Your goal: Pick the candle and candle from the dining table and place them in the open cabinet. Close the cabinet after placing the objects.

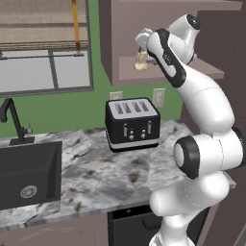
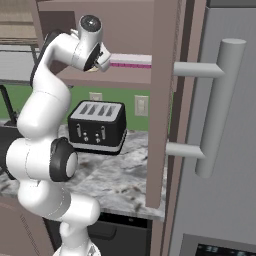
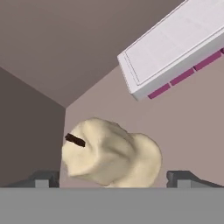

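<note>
The cream candle (image 3: 109,155) with its dark wick rests on the shelf of the open mauve-brown cabinet (image 1: 173,73); from the left base view the candle (image 1: 141,62) sits just under my hand. My gripper (image 3: 113,178) is open inside the cabinet, its fingertips (image 3: 43,178) wide apart on either side of the candle with small gaps, not pressing it. The gripper (image 1: 143,47) reaches in from the right, and it is at the shelf front in the right base view (image 2: 102,57). The slimmer greyish-tan candle and the dining table are out of view.
A white box with a magenta stripe (image 3: 175,48) lies on the same shelf beside the candle. The open cabinet door (image 2: 161,100) stands edge-on to the right. Below are a black toaster (image 1: 132,123), the marbled counter (image 1: 91,178) and a black sink (image 1: 29,178).
</note>
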{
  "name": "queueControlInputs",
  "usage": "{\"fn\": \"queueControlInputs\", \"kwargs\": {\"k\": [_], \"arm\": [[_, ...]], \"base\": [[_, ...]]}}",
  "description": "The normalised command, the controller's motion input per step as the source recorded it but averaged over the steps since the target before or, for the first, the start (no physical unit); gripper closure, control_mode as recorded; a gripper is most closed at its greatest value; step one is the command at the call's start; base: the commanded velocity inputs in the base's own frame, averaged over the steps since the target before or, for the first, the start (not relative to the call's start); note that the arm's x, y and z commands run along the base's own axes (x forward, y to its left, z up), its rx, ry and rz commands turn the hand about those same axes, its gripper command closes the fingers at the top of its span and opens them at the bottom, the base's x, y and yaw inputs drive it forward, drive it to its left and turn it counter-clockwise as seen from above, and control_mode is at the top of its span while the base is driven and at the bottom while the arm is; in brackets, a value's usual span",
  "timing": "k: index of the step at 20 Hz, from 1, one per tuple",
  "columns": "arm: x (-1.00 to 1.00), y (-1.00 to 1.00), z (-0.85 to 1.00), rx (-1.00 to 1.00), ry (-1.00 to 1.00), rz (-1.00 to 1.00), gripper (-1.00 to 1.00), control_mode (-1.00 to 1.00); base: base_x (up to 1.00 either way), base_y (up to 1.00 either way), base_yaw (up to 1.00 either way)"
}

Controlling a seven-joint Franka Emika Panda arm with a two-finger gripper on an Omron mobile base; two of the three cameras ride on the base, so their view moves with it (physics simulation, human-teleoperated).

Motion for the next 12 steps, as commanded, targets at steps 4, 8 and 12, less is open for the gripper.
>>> {"fn": "queueControlInputs", "kwargs": {"k": [4,8,12], "arm": [[0.0,0.0,0.0,0.0,-0.02,0.0,-1.0,-1.0],[-0.07,0.0,0.0,0.0,-0.02,0.0,-1.0,-1.0],[-0.26,0.0,0.0,0.0,-0.04,0.0,-1.0,-1.0]], "base": [[0.0,0.0,0.0],[0.0,0.0,0.0],[0.0,0.0,0.0]]}}
